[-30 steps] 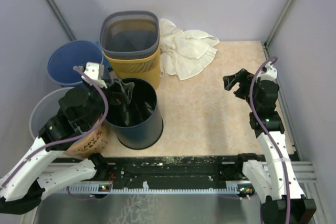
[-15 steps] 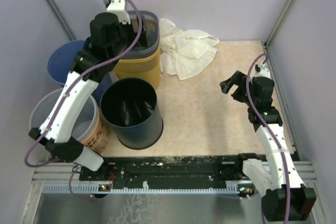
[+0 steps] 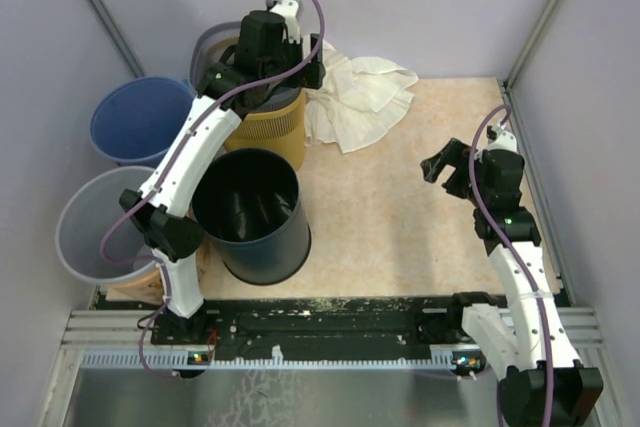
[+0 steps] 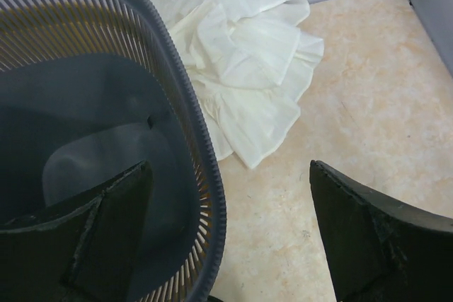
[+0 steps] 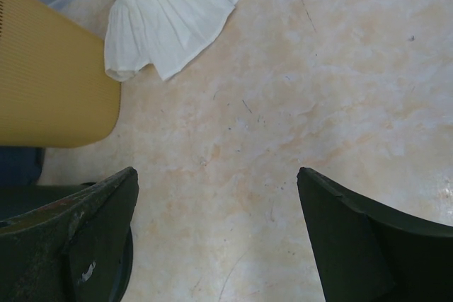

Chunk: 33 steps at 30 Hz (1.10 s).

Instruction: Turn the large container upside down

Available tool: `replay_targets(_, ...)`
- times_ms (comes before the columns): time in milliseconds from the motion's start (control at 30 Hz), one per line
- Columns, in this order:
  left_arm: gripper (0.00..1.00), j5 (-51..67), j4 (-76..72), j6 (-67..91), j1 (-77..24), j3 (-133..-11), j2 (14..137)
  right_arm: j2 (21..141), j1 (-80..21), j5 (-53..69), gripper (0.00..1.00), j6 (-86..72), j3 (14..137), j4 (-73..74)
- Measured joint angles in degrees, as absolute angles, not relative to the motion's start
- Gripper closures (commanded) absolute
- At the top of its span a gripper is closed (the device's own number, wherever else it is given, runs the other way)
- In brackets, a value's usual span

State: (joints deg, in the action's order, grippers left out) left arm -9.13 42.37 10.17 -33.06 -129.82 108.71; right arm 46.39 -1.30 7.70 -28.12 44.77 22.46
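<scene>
Left gripper (image 3: 300, 67), jaws apart, straddles the yellow basket (image 4: 191, 125) at its three-o'clock rim. That rim is likely a light, stiff handhold. Right gripper (image 3: 445, 172) gapes empty.

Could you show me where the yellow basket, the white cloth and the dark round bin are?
yellow basket (image 3: 268, 129), overhead view, on its yellow slatted side wall.
white cloth (image 3: 362, 97), overhead view, on the middle of the crumpled heap.
dark round bin (image 3: 274, 255), overhead view, on its outer wall at the near side.
</scene>
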Motion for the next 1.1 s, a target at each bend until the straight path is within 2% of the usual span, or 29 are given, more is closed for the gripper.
replay_targets(267,0.39,-11.18,42.94,8.88,-32.99,-129.82,109.34,46.39,-1.3,8.62,0.06,-28.16,44.77,22.39)
replay_targets(367,0.45,-11.66,42.94,8.43,-32.99,-129.6,109.4,46.39,-1.3,8.78,0.06,-28.18,44.77,22.39)
replay_targets(467,0.48,-12.23,42.98,7.73,-32.99,-128.97,109.45,46.39,-1.3,8.86,0.06,-28.25,44.77,22.39)
replay_targets(600,0.58,-12.73,43.22,7.38,-32.99,-128.29,110.06,46.39,-1.3,8.95,0.05,-28.38,44.77,22.39)
replay_targets(867,0.92,-12.84,43.53,6.31,-33.12,-127.68,111.0,46.39,-1.3,10.39,0.05,-28.56,44.77,22.35)
replay_targets(967,1.0,-13.04,43.77,5.04,-33.1,-127.68,110.76,46.39,-1.3,10.7,0.05,-28.56,44.77,22.35)
replay_targets(1100,1.0,-12.91,44.75,3.25,-33.06,-127.39,109.69,46.39,-1.3,11.64,0.05,-28.69,44.77,22.31)
